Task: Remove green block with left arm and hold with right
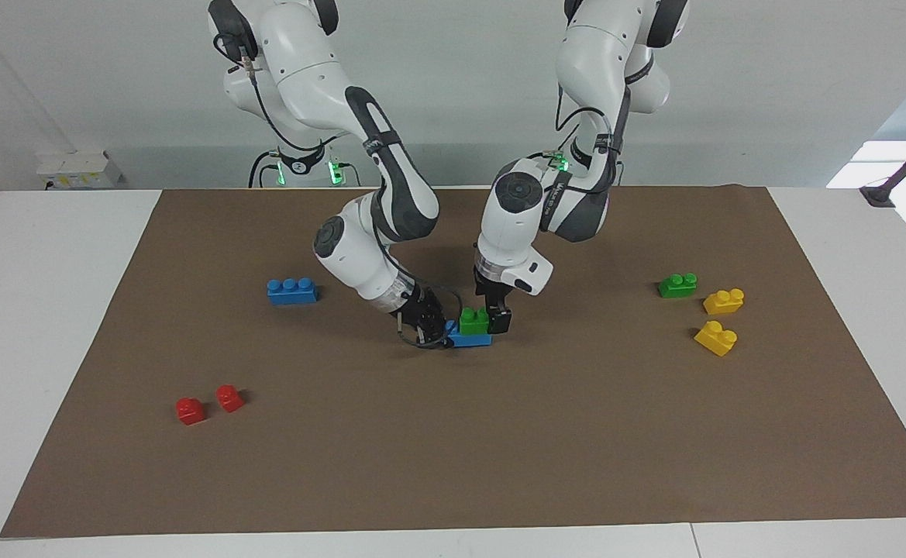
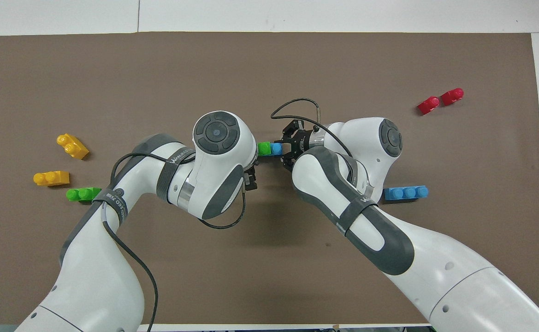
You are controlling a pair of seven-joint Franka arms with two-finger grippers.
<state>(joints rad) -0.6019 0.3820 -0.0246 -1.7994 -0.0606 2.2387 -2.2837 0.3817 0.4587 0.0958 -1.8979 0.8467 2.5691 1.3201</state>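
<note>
Bright even light from above; soft shadows under arms; sharp, no glare.

Two glossy white arms with dark grey joint bands, black cables, green base lights.

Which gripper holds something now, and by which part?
The right gripper is shut on the blue brick, at its free end. The left gripper holds nothing.
</note>
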